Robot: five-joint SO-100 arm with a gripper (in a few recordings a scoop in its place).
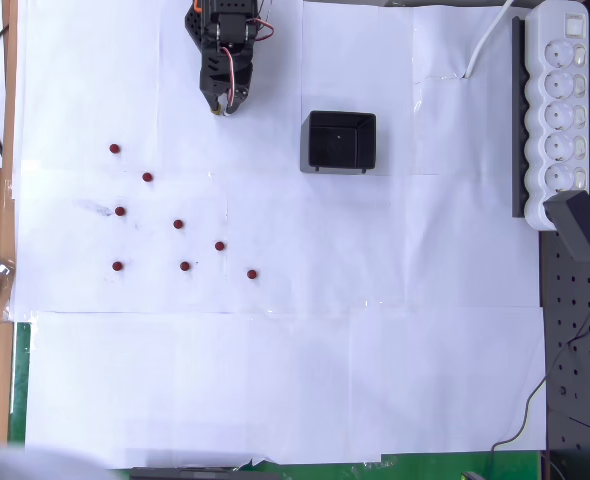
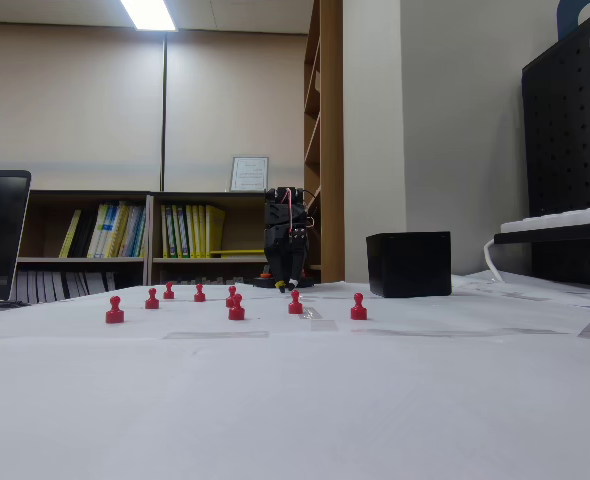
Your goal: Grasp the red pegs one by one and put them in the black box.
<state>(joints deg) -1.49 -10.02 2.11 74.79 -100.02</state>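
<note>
Several tiny dark-red pegs stand scattered on the white paper left of centre, from one at the far left (image 1: 114, 148) to the nearest-right one (image 1: 252, 273). In the fixed view they form a low row, from one peg (image 2: 114, 310) to another (image 2: 358, 306). The black box (image 1: 338, 117) sits open-topped right of the arm, with nothing showing on its glossy floor; the fixed view shows its side (image 2: 408, 264). My gripper (image 1: 221, 104) hangs folded at the table's top edge, shut and holding nothing, well away from the pegs and left of the box. The arm (image 2: 285, 240) stands behind the pegs.
A white power strip (image 1: 560, 105) with a black adapter (image 1: 581, 224) lies along the right edge, beside a black pegboard (image 1: 575, 360). White paper sheets (image 1: 275, 380) cover the table. A bookshelf (image 2: 125, 235) stands behind.
</note>
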